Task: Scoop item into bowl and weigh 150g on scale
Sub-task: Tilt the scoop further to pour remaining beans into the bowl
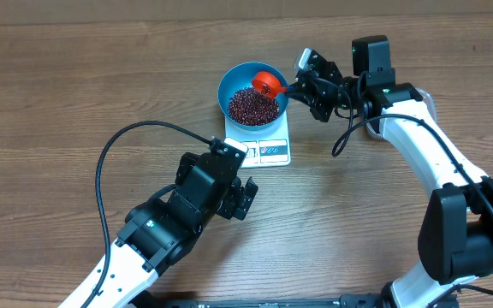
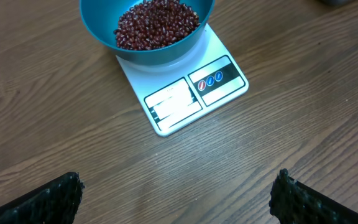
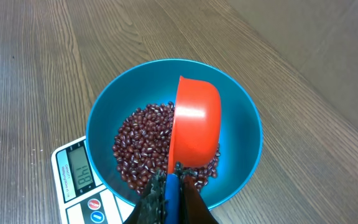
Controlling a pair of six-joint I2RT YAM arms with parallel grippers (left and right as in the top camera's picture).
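The blue bowl [image 1: 230, 82] stands on the white scale [image 1: 271, 151] and holds a heap of dark red beans [image 1: 250, 107]. My right gripper [image 1: 296, 85] is shut on the blue handle of a red scoop [image 1: 268, 84], which hangs over the bowl's right half. In the right wrist view the scoop [image 3: 195, 121] is tipped on its side just above the beans [image 3: 138, 143], inside the bowl [image 3: 244, 124], with my right gripper [image 3: 174, 182] clamped on the handle. The scale [image 3: 73, 186] display reads 148. My left gripper [image 1: 240, 174] is open and empty over the table, in front of the scale [image 2: 194, 99].
A black cable [image 1: 109, 150] loops over the table left of my left arm. Bare wood table [image 1: 75, 77] lies all round the scale. In the left wrist view the bowl [image 2: 104, 28] with beans [image 2: 157, 23] is ahead of my left gripper [image 2: 178, 199].
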